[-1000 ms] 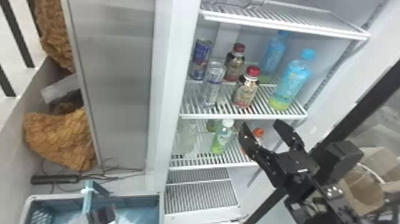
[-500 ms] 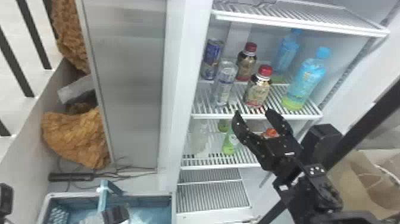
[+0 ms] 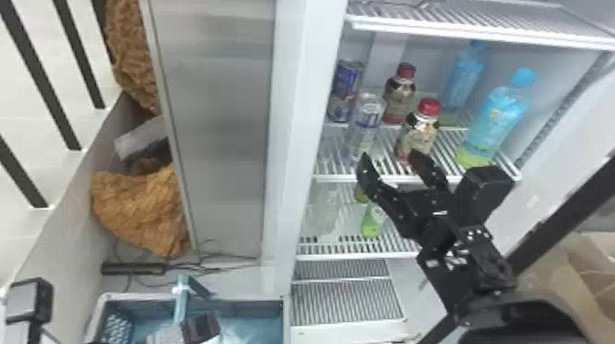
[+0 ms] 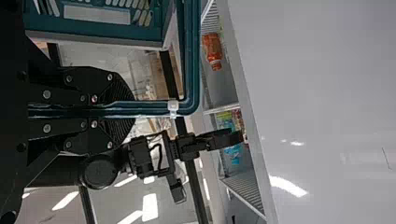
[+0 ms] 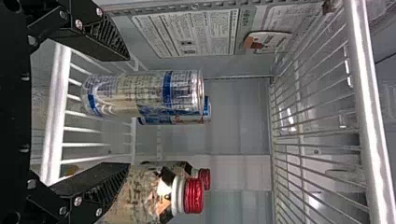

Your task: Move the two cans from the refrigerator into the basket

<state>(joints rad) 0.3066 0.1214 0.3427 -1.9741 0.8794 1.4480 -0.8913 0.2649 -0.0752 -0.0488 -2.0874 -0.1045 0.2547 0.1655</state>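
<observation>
My right gripper (image 3: 389,158) stands open at the front edge of the fridge's middle shelf, just below and in front of the silver can (image 3: 364,123). Behind that can, to the left, stands the blue can (image 3: 346,89). In the right wrist view, the gripper's fingers (image 5: 100,35) are spread, with the silver can (image 5: 149,93) just beyond them, partly covering the blue can (image 5: 175,120). At the bottom left, my left gripper (image 3: 201,327) is at the blue basket (image 3: 247,306); in the left wrist view, the left gripper (image 4: 126,109) is shut on the basket's handle (image 4: 149,108).
Red-capped bottles (image 3: 421,130) stand right of the cans, the front one close to a right fingertip. Blue bottles (image 3: 496,116) are farther right. A shelf above (image 3: 457,29) and a lower shelf (image 3: 338,251) bound the space. The fridge's left wall (image 3: 297,114) rises beside the cans.
My right gripper has moved in towards the cans from the right, fingers still apart. The head view has shifted, so fridge and basket appear farther right.
</observation>
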